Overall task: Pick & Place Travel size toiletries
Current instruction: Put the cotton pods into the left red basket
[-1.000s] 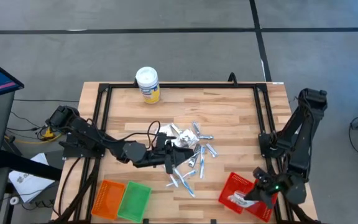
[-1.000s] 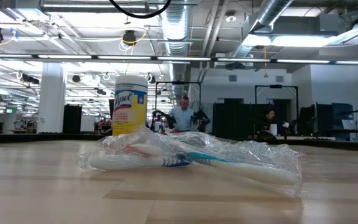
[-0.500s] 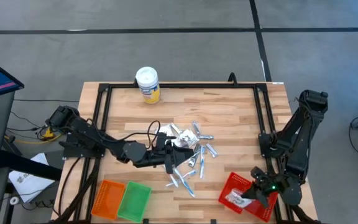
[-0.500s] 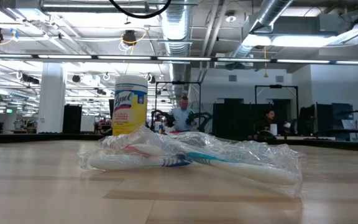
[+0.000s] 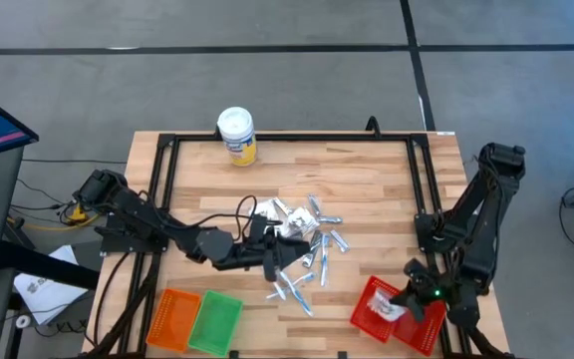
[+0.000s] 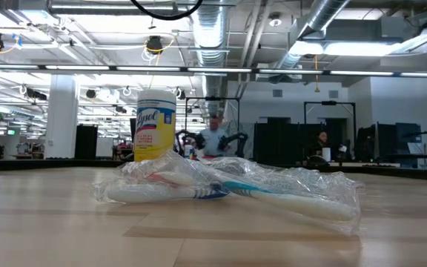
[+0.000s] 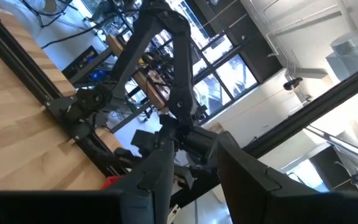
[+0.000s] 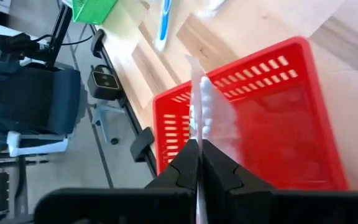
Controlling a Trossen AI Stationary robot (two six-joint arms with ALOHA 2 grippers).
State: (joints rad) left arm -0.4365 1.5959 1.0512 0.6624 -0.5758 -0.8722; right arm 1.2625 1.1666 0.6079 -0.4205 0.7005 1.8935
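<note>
— Fingertips of the right gripper (image 8: 199, 163) are pressed together on a clear-wrapped toiletry (image 8: 202, 106), hanging over the red basket (image 8: 278, 124). Why there?

— Likely so it falls inside once let go; that basket sits at the table's near right corner.

— And farther off?

— The left gripper (image 5: 270, 256) is held high over the edge of the toiletries pile (image 5: 307, 244) mid-table, fingers part spread; whether it holds anything, I cannot tell.

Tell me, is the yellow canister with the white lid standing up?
Upright: the yellow canister stands on its base, white lid on top.
</note>
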